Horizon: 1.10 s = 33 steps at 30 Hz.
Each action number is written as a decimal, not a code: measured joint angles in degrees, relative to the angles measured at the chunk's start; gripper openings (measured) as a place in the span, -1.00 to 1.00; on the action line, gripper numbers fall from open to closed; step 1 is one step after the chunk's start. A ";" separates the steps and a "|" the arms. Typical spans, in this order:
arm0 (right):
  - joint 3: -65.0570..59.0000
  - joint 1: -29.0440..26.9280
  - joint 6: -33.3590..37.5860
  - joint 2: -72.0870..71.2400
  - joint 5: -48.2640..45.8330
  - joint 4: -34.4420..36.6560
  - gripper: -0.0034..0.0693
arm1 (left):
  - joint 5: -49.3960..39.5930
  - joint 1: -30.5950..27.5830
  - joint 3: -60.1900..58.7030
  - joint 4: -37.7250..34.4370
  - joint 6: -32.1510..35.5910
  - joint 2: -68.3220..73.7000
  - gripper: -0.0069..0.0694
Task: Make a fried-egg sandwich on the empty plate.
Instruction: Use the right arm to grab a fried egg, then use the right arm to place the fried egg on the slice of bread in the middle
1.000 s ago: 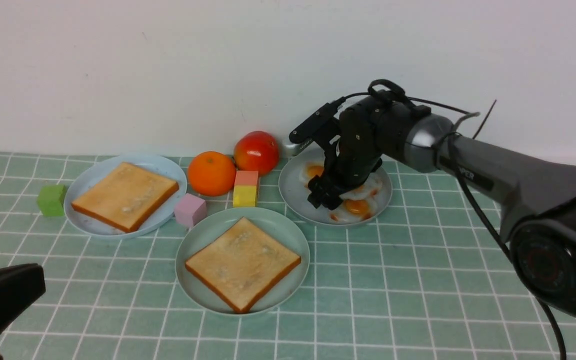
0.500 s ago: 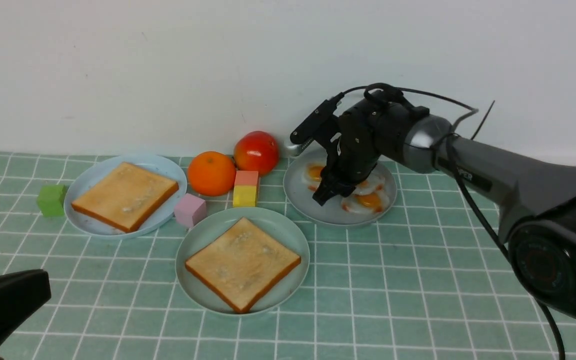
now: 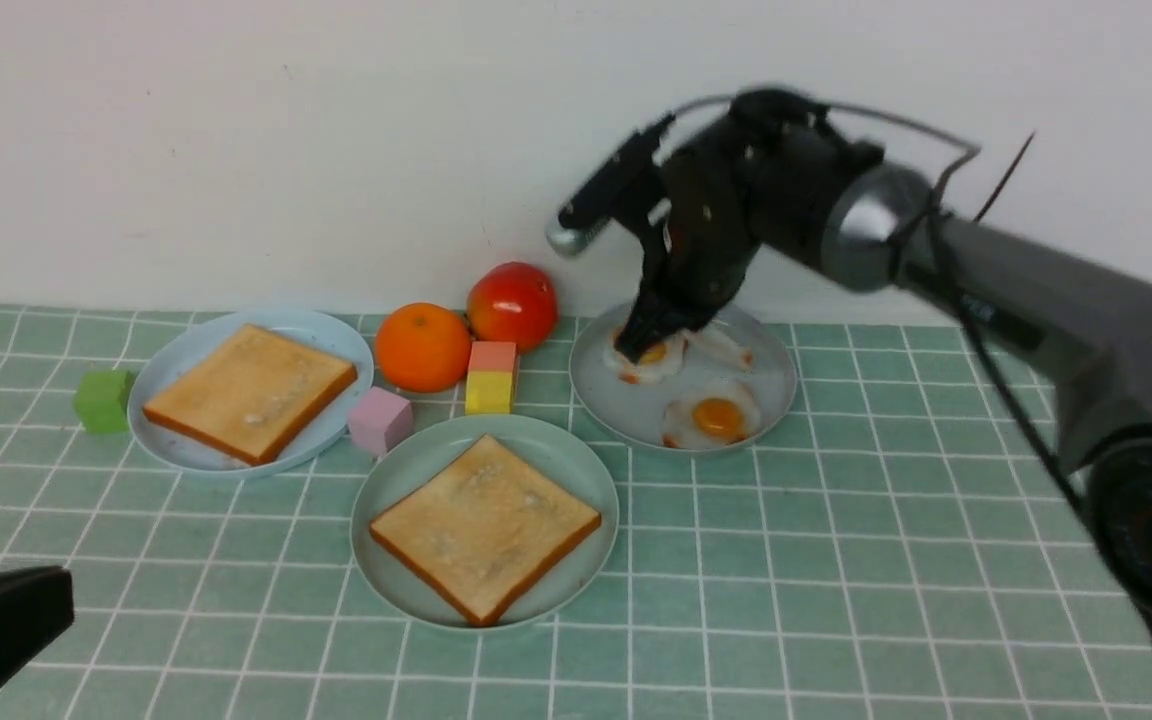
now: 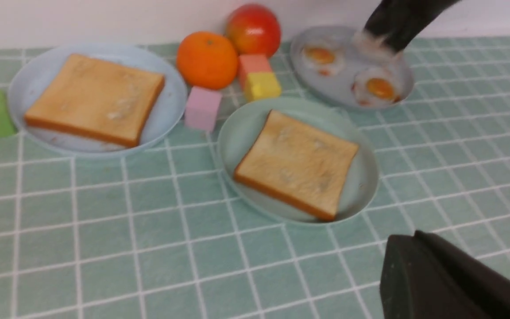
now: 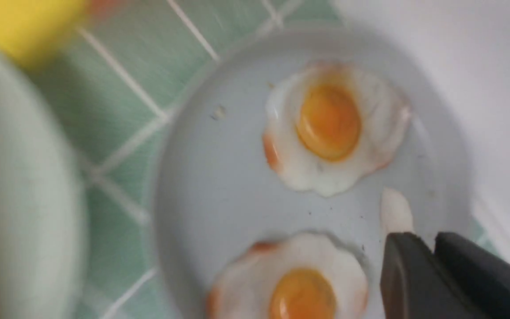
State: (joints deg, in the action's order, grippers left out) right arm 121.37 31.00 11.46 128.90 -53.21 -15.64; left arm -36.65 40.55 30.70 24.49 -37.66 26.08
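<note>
Bright and even in the front view, softly lit from overhead, with only thin pale shadows beneath the orange (image 3: 423, 347) and a small highlight on the tomato (image 3: 513, 300). Flat, matte light across the desk (image 3: 836, 560). Streaked with blur around the right end effector (image 3: 638, 345) and its cable (image 3: 896, 115). Underexposed at the left end effector (image 3: 46, 610), a featureless black mass. Slightly soft in the left wrist view, with the egg (image 4: 370, 42) pinched by the right end effector reduced to a white smudge. Poorest in the right wrist view: fairly crisp at one yolk (image 5: 328, 119), heavily defocused at the yellow block (image 5: 25, 22) and mint plate (image 5: 25, 177).
</note>
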 joint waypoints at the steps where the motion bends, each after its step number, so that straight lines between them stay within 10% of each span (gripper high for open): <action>1: 0.00 0.93 -0.28 -1.65 -1.52 0.76 -0.71 | -0.49 0.00 0.00 0.42 0.00 0.00 -0.85; 13: -12.03 16.33 -3.98 -10.48 0.06 8.38 -0.71 | -2.61 0.00 0.00 7.43 -7.73 0.00 -0.85; 33: -14.04 17.11 -13.65 -3.66 10.30 0.00 -0.71 | -1.43 0.00 0.00 7.51 -8.15 0.00 -0.85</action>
State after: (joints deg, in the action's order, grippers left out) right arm 107.33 48.12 -2.18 125.24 -42.91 -15.64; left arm -38.09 40.55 30.70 32.00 -45.80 26.08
